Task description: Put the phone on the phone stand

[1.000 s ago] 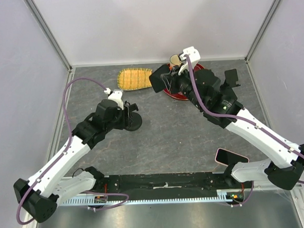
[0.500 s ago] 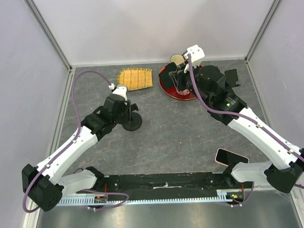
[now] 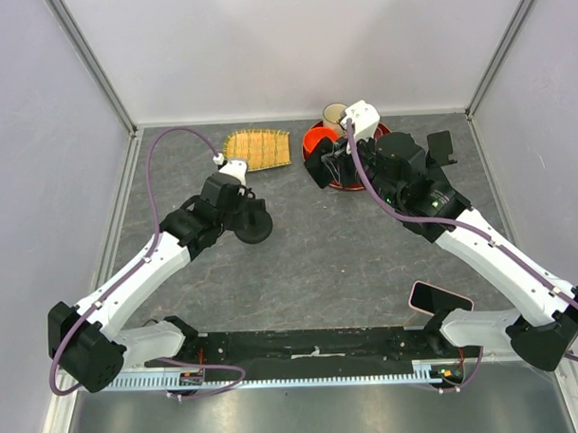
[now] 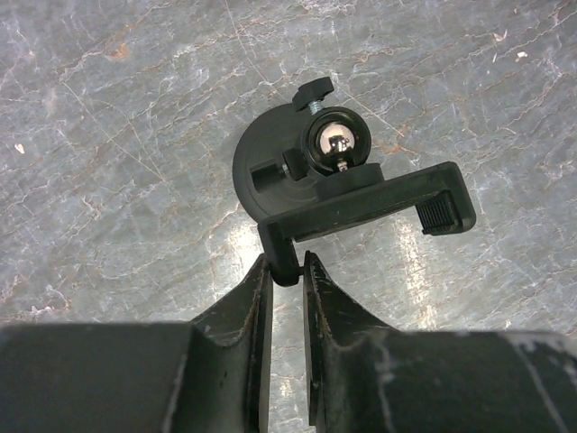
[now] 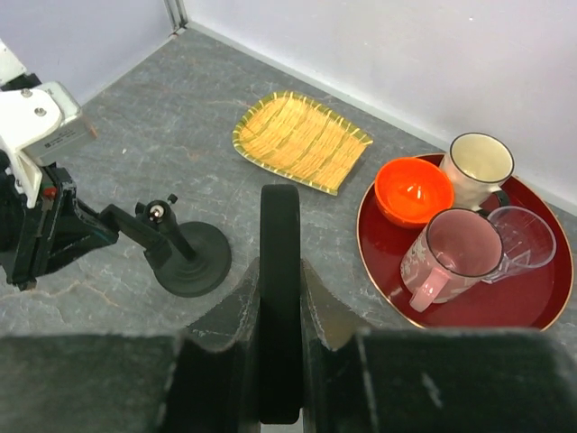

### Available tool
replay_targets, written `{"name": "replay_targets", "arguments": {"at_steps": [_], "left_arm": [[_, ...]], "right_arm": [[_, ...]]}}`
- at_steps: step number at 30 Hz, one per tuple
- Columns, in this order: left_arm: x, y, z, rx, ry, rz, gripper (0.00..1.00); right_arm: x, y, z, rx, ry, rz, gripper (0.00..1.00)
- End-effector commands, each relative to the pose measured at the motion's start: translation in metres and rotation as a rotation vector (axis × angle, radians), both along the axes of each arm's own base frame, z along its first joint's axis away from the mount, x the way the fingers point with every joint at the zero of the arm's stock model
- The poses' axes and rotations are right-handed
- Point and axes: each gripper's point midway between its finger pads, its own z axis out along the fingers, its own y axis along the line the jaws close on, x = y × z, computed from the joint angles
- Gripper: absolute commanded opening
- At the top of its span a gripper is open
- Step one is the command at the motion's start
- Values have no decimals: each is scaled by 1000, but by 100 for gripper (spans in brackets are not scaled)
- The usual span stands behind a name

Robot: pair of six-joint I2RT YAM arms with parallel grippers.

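Observation:
The phone stand (image 4: 361, 206) is black, with a round base, a ball joint and a flat holder plate, and it stands on the grey table (image 3: 328, 253) left of centre. My left gripper (image 4: 287, 263) is shut on the end of the holder plate; the top view shows this gripper (image 3: 235, 203) just left of the stand (image 3: 254, 221). Gripped edge-on in my shut right gripper (image 5: 279, 267) is the black phone (image 5: 279, 225). The phone hangs above the table to the right of the stand (image 5: 191, 262), in front of the tray.
A red tray (image 5: 379, 271) at the back holds an orange bowl (image 5: 413, 191), a white mug (image 5: 476, 162), a pink mug (image 5: 451, 257) and a clear cup (image 5: 518, 236). A bamboo mat (image 3: 259, 148) lies behind the stand. A pink phone (image 3: 440, 297) lies front right, a black object (image 3: 441, 147) back right.
My left gripper has moved in to the stand and shut on its holder plate. My right arm has shifted the phone a little to the right, near the tray's front edge.

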Motion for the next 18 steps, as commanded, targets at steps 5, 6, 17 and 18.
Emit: {"name": "replay_targets", "arguments": {"at_steps": [5,6,17,18], "left_arm": [[-1,-16,34,-15,-116,-224,2],[-6,-24,36,-39,-121,-277,2],[-30,-48,33,-77,-147,-564,2],[-31,-49,32,-81,-142,-564,2]], "right_arm": [[-13,25,24,26,-34,168,0],[-14,26,24,8,-47,188,0],[-42,32,22,-35,-88,349,0],[-43,32,21,-39,-87,353,0]]}}
